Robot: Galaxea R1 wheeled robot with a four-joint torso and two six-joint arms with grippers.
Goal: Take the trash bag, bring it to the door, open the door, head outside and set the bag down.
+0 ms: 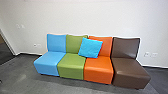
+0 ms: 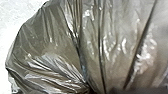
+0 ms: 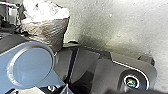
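"While the head view faces a row of seats [image 1: 96, 70] against a wall [image 1: 92, 17], where is the trash bag [image 2: 47, 47]?"

"At the left arm. It fills much of the left wrist view, its folds drawn together at the left gripper [image 2: 90, 90]."

"State of that gripper?"

"Clenched on the gathered plastic, judging by how the folds converge. The right gripper [image 3: 133, 91] I cannot tell."

"Which relation governs the carry?"

"Bag to base [image 3: 97, 67]. The right wrist view puts the bag just beside the dark casing; whether they touch cannot be determined. The left arm is plainly the nearer. Its long axis is not established."

"Risk?"

"In my judgement, the thin plastic could swing, rub on the casing or tear at the gather. Any driving or turning calls for a steady left arm and a gap kept between bag and base."

"The door?"

"Not confirmed. A dark opening [image 1: 5, 51] lies on the robot's left, beyond the blue seat [image 1: 48, 63]. The bag has not been set down outside."
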